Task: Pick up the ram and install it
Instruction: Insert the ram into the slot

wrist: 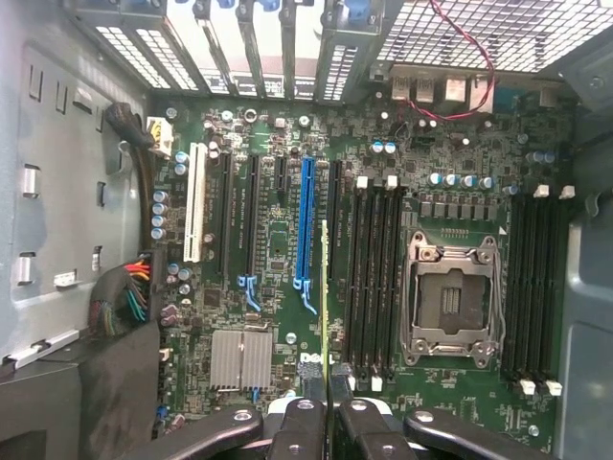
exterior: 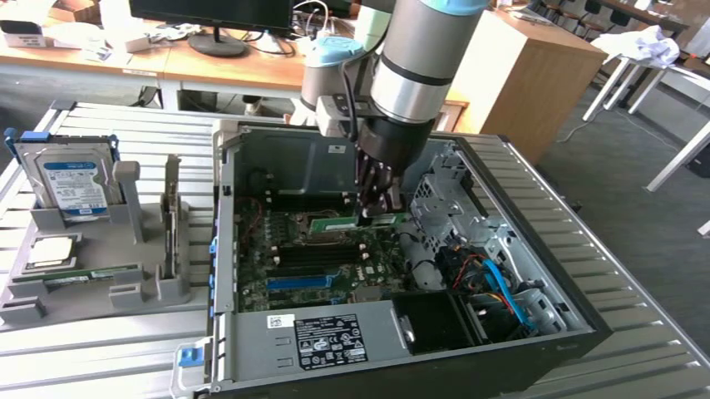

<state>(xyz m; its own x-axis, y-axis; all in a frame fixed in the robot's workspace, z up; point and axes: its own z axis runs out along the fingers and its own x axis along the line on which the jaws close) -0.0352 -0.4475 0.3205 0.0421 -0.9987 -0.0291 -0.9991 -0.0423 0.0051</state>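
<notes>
Clamping the ram (wrist: pixel 326 287) edge-on, gripper (wrist: pixel 326 391) hangs above Dell-marked motherboard (wrist: pixel 278 240)

Edge-on ram (wrist: pixel 326 287), chips and sticker out of sight, near end buried in the pincer (wrist: pixel 326 388).

I see the grey table (exterior: pixel 100 353) holding an open computer case (exterior: pixel 286 158), with a grey rack (exterior: pixel 145 287) at nine o'clock.

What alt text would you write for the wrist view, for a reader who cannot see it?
The black tool grips a thin green ram stick edge-on above a green motherboard with black memory slots and an empty silver processor socket.
</notes>
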